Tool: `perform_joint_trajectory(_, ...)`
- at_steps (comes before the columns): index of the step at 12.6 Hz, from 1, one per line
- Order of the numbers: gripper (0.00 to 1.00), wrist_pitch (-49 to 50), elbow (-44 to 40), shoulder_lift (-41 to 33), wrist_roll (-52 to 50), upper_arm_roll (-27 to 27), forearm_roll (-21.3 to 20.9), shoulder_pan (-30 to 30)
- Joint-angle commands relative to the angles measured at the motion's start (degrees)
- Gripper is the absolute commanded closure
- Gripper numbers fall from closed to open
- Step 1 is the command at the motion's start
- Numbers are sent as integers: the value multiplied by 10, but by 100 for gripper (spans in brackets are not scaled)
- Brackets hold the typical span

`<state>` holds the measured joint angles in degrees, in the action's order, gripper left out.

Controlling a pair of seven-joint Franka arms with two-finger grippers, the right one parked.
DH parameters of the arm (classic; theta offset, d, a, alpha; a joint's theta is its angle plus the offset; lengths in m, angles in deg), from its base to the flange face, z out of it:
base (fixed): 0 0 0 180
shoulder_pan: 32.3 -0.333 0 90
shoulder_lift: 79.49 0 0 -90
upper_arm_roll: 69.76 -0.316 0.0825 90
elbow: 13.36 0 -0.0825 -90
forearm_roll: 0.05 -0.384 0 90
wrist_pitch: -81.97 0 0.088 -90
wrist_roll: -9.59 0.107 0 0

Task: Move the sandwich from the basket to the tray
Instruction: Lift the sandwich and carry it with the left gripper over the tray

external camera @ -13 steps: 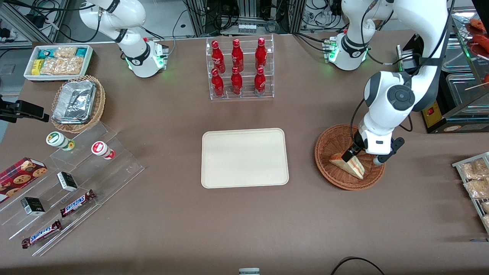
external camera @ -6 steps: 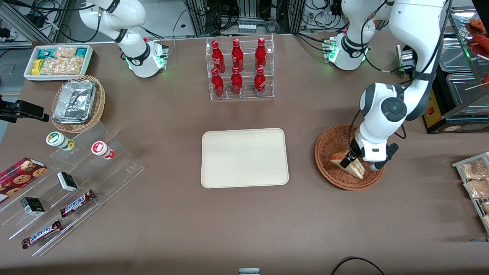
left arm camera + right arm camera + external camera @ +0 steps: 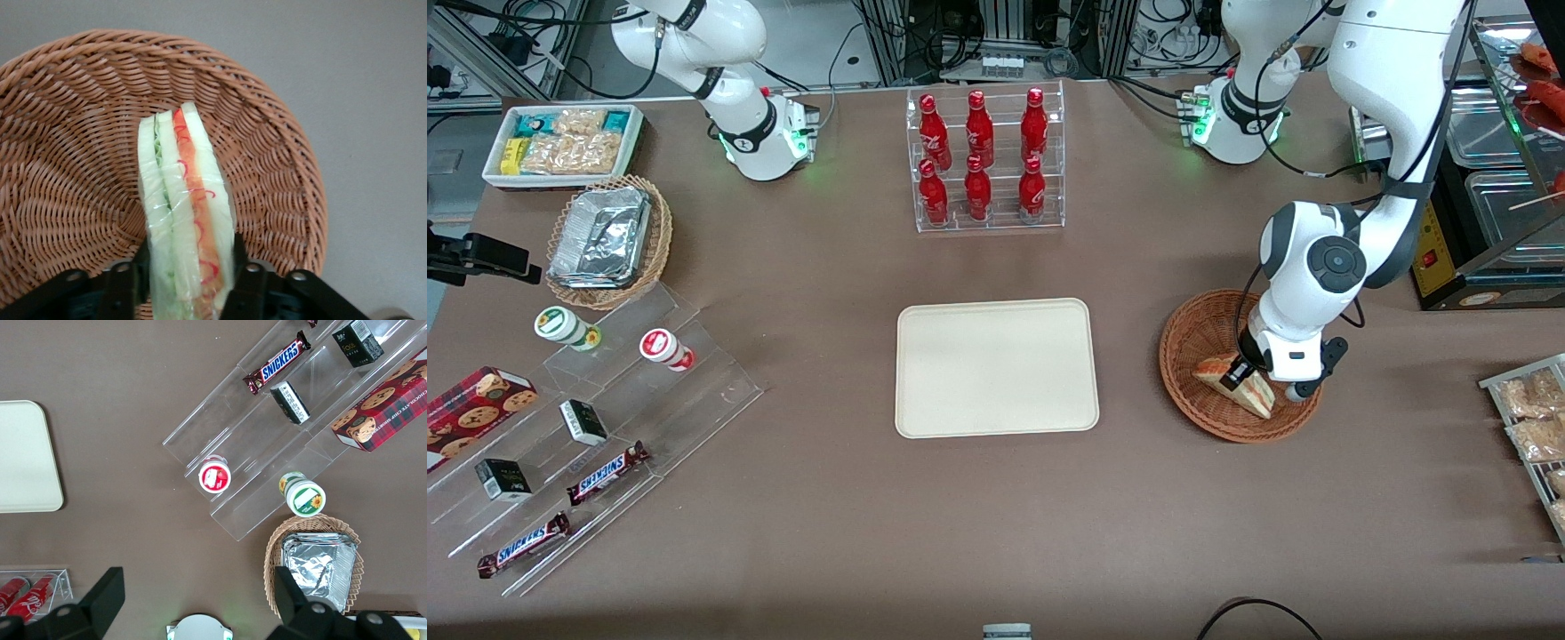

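Observation:
The sandwich (image 3: pixel 1249 391) is a clear-wrapped wedge of white bread with orange-red and pale green layers. It lies in the reddish-brown wicker basket (image 3: pixel 1190 336), toward the working arm's end of the table. My gripper (image 3: pixel 1240 373) is down in the basket and shut on the sandwich. In the wrist view the sandwich (image 3: pixel 183 193) stands on edge between the two black fingers (image 3: pixel 238 267), which touch both of its bread faces, with the basket (image 3: pixel 73 133) under it. The gripper (image 3: pixel 190 270) straddles its thick end. The cream tray (image 3: pixel 996 366) lies bare at the table's middle.
A clear rack of red bottles (image 3: pixel 985 160) stands farther from the front camera than the tray. A tan basket of foil packets (image 3: pixel 605 238), a white snack bin (image 3: pixel 560 142) and an acrylic stand with snacks (image 3: pixel 605 444) lie toward the parked arm's end. A snack rack (image 3: pixel 1534 427) sits at the working arm's edge.
The gripper came down into the basket over the sandwich's thick end and now sits lower around it. The sandwich has stayed in place.

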<state>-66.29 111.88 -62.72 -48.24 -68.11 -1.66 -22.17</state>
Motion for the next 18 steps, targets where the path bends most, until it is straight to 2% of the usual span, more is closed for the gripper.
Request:
perform_joint_trajectory(1, 100, 18, -18, -8, -11, 0, -11, 3)
perform_joint_trajectory(3, 100, 113, -41, -57, 16, 2, -16, 5)
perform_joint_trajectory(5, 100, 245, -110, -81, 53, 9, -16, 12)
perform_joint_trajectory(8, 100, 363, -243, -47, 57, 21, -13, 65)
perform_joint_trajectory(15, 100, 363, -355, 62, 58, 32, -8, 196)
perform_joint_trajectory(18, 100, 353, -419, 140, 94, 42, -8, 259)
